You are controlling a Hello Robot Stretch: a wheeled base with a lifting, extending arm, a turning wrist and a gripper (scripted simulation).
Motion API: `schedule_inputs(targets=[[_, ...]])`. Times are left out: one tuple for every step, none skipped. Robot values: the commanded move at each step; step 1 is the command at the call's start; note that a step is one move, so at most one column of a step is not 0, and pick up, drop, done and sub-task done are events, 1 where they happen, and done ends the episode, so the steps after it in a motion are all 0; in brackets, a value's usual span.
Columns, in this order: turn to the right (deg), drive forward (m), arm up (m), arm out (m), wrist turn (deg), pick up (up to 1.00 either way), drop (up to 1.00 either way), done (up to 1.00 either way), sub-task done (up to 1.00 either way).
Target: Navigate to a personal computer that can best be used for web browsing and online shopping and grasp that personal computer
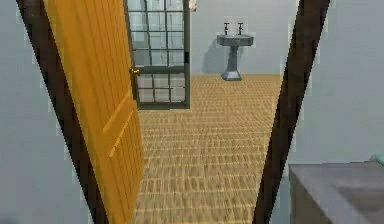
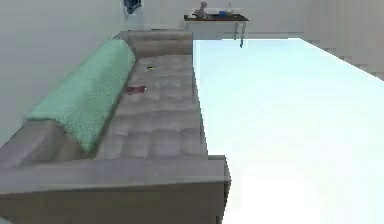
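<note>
A dark table [image 2: 215, 18] stands far back in the arm side view, with small indistinct items on top; I cannot tell whether any is a personal computer. Between it and me stretches a grey tufted sofa [image 2: 150, 110] with a green throw [image 2: 85, 95] along its back and a small dark-red thing [image 2: 136, 90] on its seat.
In the forward view an orange door [image 1: 95, 100] stands ajar in a dark-framed doorway [image 1: 295, 90]. Beyond it lies a woven tan floor [image 1: 210, 140], a glass-paned door [image 1: 160, 50] and a pedestal sink [image 1: 234, 50]. The grey sofa's corner [image 1: 335, 195] sits at bottom right. Pale floor [image 2: 290, 110] lies beside the sofa.
</note>
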Motion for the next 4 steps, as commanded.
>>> schedule_inputs(targets=[[0.0, 1.00, 0.00, 0.00, 0.0, 0.00, 0.00, 0.00, 0.00], [15.0, 0.00, 0.00, 0.00, 0.0, 0.00, 0.00, 0.00, 0.00], [0.0, 0.10, 0.00, 0.00, 0.0, 0.00, 0.00, 0.00, 0.00], [-3.0, 0.00, 0.00, 0.00, 0.0, 0.00, 0.00, 0.00, 0.00]])
